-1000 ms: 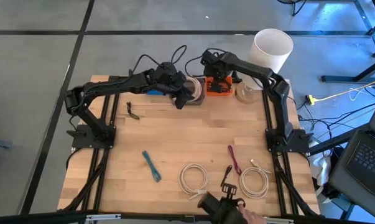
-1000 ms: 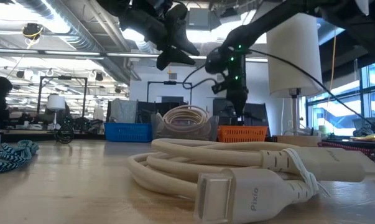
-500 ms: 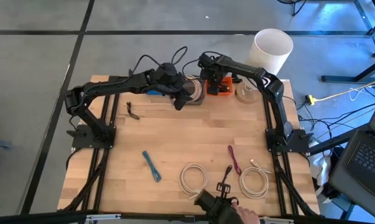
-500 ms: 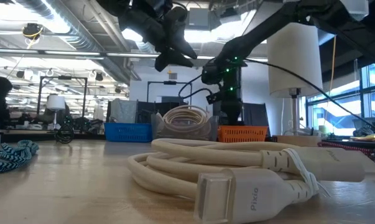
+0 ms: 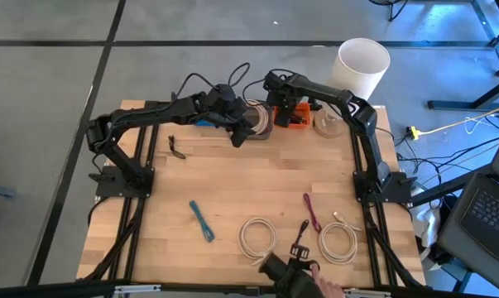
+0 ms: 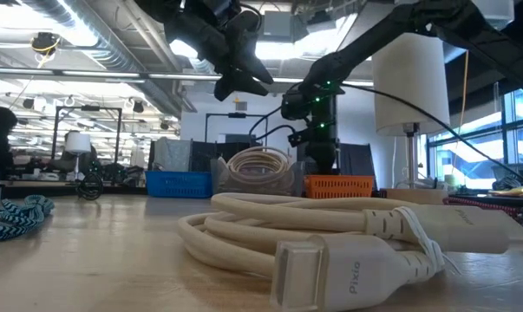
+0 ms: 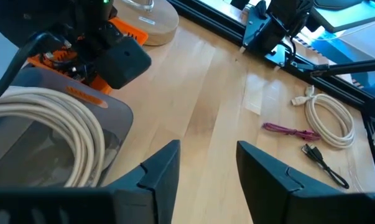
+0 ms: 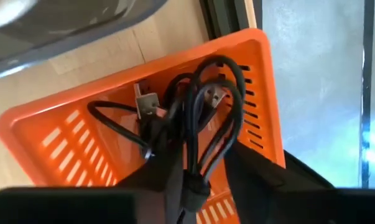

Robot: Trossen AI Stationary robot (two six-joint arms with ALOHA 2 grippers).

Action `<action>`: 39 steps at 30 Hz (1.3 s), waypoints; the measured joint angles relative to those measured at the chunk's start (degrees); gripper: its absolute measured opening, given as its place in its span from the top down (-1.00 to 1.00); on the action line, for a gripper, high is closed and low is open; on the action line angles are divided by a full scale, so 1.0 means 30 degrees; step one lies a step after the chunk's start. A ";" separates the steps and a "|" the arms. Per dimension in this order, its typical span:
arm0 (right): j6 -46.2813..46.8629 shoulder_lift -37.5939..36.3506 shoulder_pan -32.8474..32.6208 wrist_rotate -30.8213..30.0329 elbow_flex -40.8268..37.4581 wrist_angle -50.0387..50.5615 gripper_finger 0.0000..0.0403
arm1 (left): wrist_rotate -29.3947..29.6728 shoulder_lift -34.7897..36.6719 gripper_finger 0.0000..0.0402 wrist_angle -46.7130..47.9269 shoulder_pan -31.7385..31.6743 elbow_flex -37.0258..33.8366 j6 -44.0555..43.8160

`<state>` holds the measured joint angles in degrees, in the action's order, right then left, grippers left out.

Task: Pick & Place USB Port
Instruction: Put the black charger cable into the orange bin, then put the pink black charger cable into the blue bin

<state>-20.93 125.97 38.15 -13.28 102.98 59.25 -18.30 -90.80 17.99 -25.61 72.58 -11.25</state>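
A black USB cable [image 8: 207,106], coiled and bound at its middle, lies in the orange basket [image 8: 56,134] at the table's far edge [image 5: 297,121]. My right gripper [image 8: 203,180] points down into the basket [image 6: 322,165], fingers apart, with the cable's bound middle between them. My left gripper [image 7: 206,177] hangs open in the air [image 5: 242,132] over the grey bin [image 7: 69,162] that holds a white cable coil, with nothing between its fingers. My right gripper is letting go of the cable's bound middle [image 8: 193,177], one finger on either side of it. The bundle lies close against one finger [image 8: 165,180]; whether it touches I cannot tell. The cable's loops and plugs rest on the basket's floor.
A blue bin [image 5: 206,122] stands left of the grey bin, a round wooden disc [image 5: 328,124] right of the basket. Near the front lie a blue braided cable [image 5: 201,221], two white coils [image 5: 256,236], a magenta cable [image 5: 312,211] and a black cable [image 5: 301,236]. A person's hand [image 5: 328,290] shows at the near edge.
My right gripper has sunk into the orange basket and has opened partway. My left gripper has stayed where it was.
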 joint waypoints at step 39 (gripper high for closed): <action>1.4567 -1.4344 -0.9872 1.2326 -1.2060 -0.0340 0.13 | -0.0068 0.0072 0.29 0.2669 0.0002 0.0000 0.1270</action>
<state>22.77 82.94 8.54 23.70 66.80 58.23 -18.50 -90.59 26.00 -25.61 72.58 -7.44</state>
